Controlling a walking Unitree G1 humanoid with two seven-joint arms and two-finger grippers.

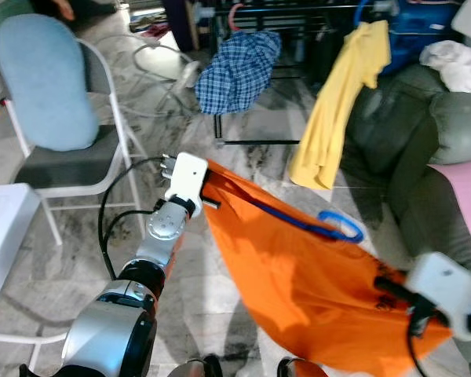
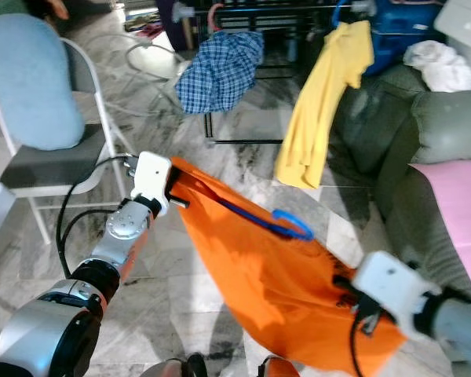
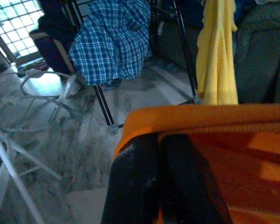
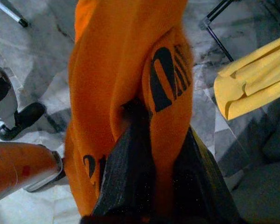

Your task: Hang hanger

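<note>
Stretching between both tools, the orange shirt (image 1: 298, 283) is limp and light. The blue hanger (image 1: 330, 226), stiff, lies on it. Left tool (image 3: 161, 154) and right tool (image 4: 151, 140) are clenched on shirt edges.

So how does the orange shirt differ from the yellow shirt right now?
The orange shirt is stretched between the left pincer and the right pincer, while the yellow shirt hangs free on the rack. The orange shirt lies slanted and spread; the yellow shirt droops straight down. A blue hanger lies against the orange shirt. Both are bright shirts.
</note>
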